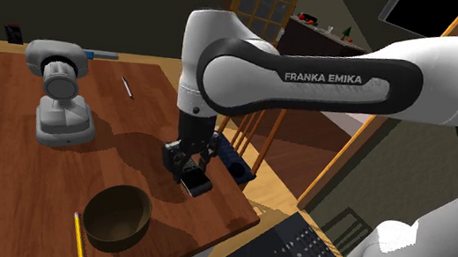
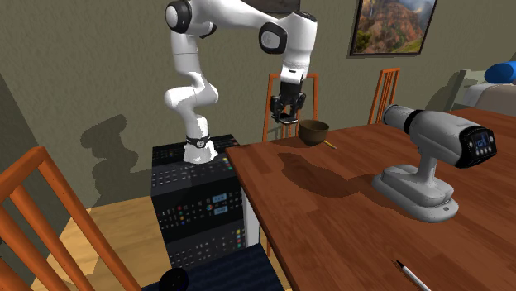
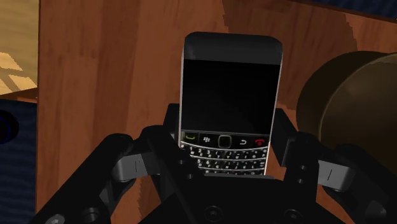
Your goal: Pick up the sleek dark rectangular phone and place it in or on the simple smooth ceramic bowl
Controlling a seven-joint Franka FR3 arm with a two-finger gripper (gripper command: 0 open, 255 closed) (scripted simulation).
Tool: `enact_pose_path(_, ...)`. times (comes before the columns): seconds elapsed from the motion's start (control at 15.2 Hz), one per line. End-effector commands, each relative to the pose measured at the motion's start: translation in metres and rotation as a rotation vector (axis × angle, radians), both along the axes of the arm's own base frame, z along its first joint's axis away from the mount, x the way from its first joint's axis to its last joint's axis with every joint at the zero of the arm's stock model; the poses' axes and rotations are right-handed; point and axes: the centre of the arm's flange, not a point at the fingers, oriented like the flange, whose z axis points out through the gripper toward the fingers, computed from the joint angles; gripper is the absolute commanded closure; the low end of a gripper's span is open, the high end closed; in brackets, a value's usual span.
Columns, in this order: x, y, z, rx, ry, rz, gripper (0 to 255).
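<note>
Shoulder view: pincer (image 1: 191,177) pointing down over the table's (image 1: 5,133) edge, clamped on the phone (image 1: 197,182). Phone appears raised off the wood, a dark shadow under it

Wrist view: phone (image 3: 230,95) is a dark keypad handset with a black screen, silver trim and small white keys. The keypad end sits between the two black fingers (image 3: 135,167), the screen end sticks out past them. Fingers press on both long sides of it

Bowl (image 1: 117,217): dark brown, smooth, upright, nothing in it. It sits at 8 o'clock from the pincer in the shoulder view, near but apart. In the second exterior view the bowl (image 2: 313,131) is at 4 o'clock from the pincer (image 2: 287,116) and lower than it

Yellow pencil (image 1: 79,239) lies flat at 8 o'clock from the bowl, just beside it

White device on a stand (image 1: 61,95) at 10 o'clock from the pincer, well apart. Pen (image 1: 126,87) at 11 o'clock, lying flat on the table
</note>
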Motion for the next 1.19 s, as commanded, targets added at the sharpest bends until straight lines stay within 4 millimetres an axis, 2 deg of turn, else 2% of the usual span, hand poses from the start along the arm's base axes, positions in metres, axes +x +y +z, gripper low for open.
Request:
enact_pose_path(0.0,0.0,0.0,0.01,0.0,0.0,0.0,255)
enact_pose_path(0.33,0.0,0.0,0.036,0.0,0.0,0.0,255)
enact_pose_path(1.06,-0.005,0.145,0.041,0.0,0.0,0.0,255)
enact_pose_path(1.12,-0.005,0.151,0.041,0.0,0.0,0.0,255)
